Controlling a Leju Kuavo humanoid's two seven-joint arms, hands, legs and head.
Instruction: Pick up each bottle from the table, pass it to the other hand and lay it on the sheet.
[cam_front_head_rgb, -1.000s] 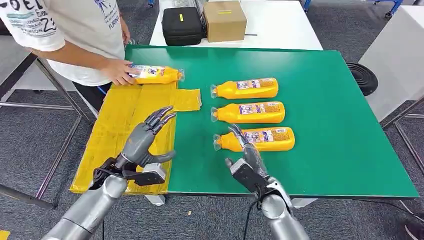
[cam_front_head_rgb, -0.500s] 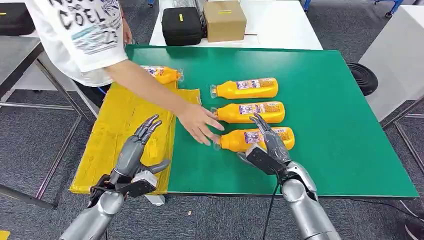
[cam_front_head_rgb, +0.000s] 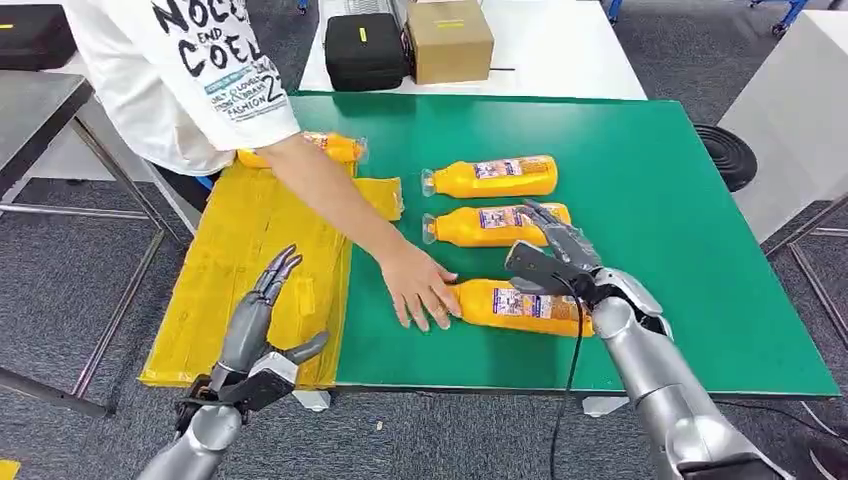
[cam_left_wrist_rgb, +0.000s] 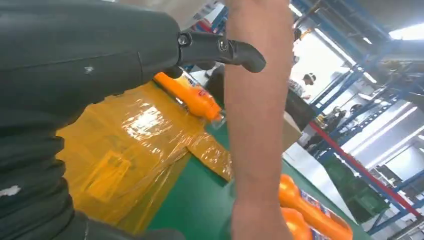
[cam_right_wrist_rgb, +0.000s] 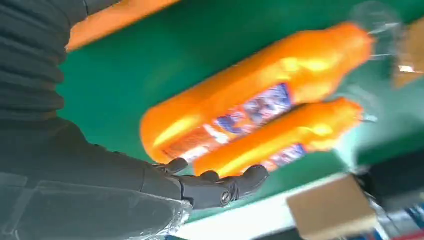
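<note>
Hiding nearest bottle's (cam_front_head_rgb: 525, 305) neck: person's hand (cam_front_head_rgb: 420, 290); right hand (cam_front_head_rgb: 555, 255) above.

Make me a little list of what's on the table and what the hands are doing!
bottles on green mat: three orange bottles; nearest bottle, middle bottle, far bottle
bottle on yellow sheet: one
person's hand: touching the nearest bottle's cap end
right hand: open, above the bottles
left hand: open, over the sheet

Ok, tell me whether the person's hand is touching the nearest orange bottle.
Touching. The head view shows the person's hand resting on the green mat with its fingers against the neck end of the nearest orange bottle, no gap visible.
</note>
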